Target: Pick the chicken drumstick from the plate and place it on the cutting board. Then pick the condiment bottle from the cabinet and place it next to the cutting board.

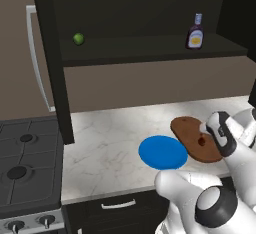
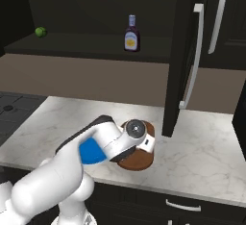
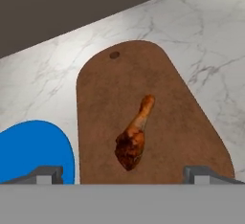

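Hand view cuts off the flat bright-blue round plate (image 3: 33, 151) at the lower left and the near end of the dark-brown wooden cutting board (image 3: 158, 98). The small reddish-brown roasted chicken drumstick (image 3: 133, 138) lies mid-board, its long axis along the board, pale bone end toward the far rounded end. The two-finger gripper (image 3: 124, 174) hangs above it, fingertips (image 3: 47, 173) spread wide, holding nothing. The marble counter (image 3: 210, 31) is bare beyond the board. In the left base view, the dark sauce bottle (image 1: 195, 32) stands upright on the black cabinet's shelf (image 1: 150, 48).
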